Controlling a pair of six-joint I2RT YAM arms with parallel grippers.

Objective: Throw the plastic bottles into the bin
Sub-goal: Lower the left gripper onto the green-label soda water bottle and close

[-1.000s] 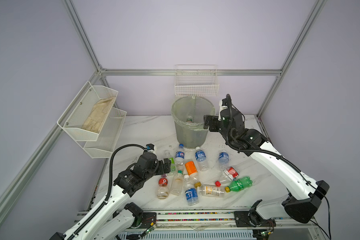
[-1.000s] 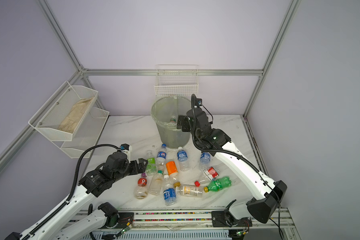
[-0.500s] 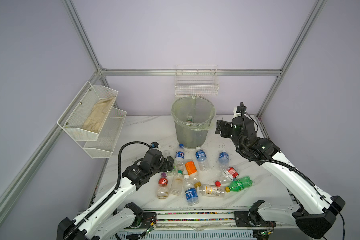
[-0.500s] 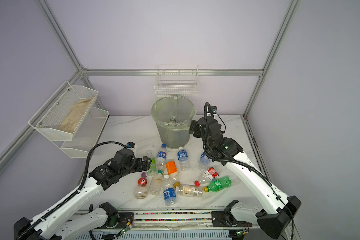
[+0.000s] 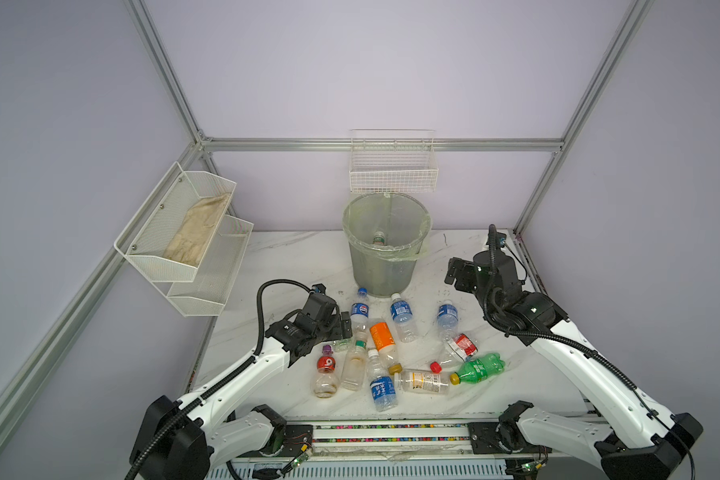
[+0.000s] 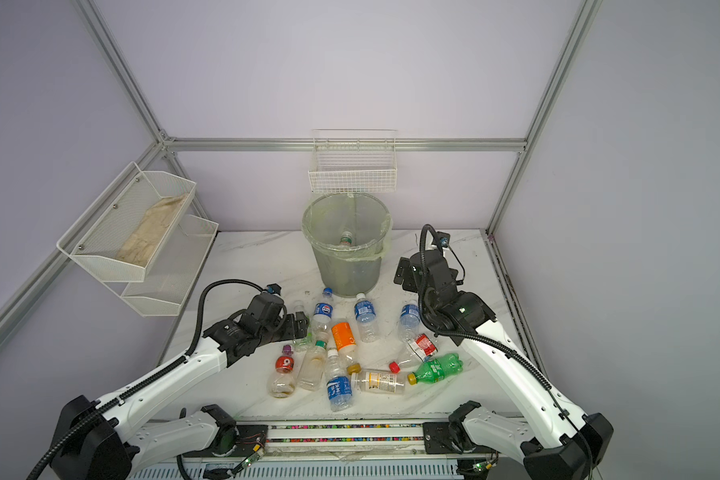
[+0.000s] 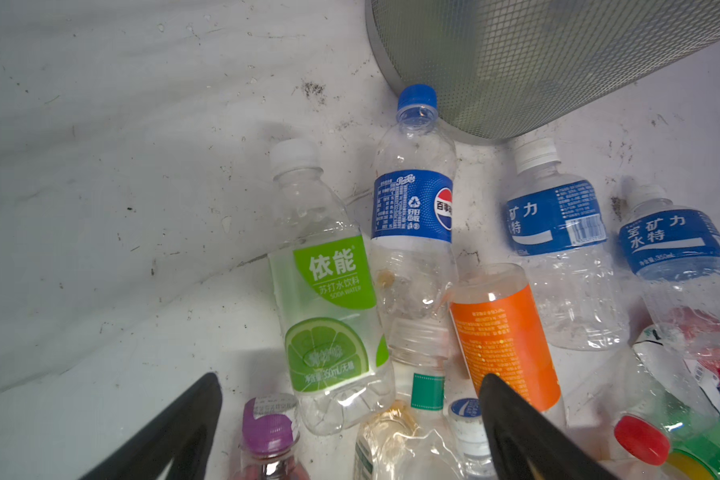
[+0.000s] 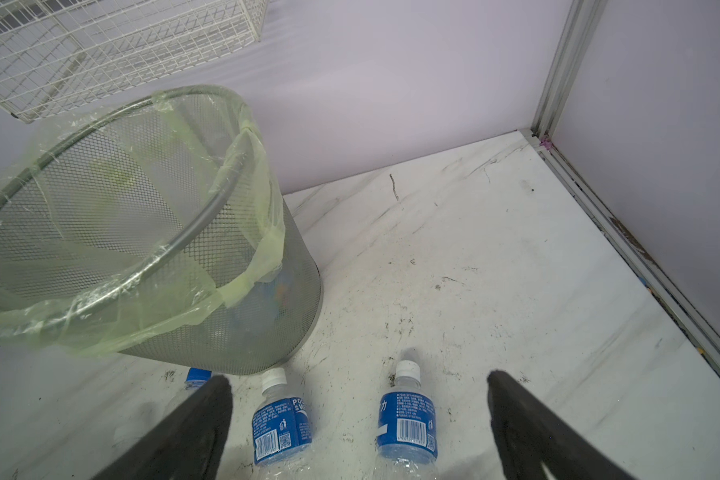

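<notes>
Left tool [image 7: 350, 380], right tool [image 8: 358, 378] spread empty; plastic bottles [image 5: 381, 338] on desk [image 5: 300, 257] before bin [image 5: 381, 266]
The lime-label bottle [image 7: 329, 299] at the left tool lies against a blue-label bottle [image 7: 412, 212]: closing may pinch both or squirt one away.

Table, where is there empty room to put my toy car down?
Bare table lies behind the left pincer, between the bin and the trays. Another bare patch sits at the front right, between the green bottle and the right arm. The middle, in front of the bin, is crowded with bottles.
</notes>
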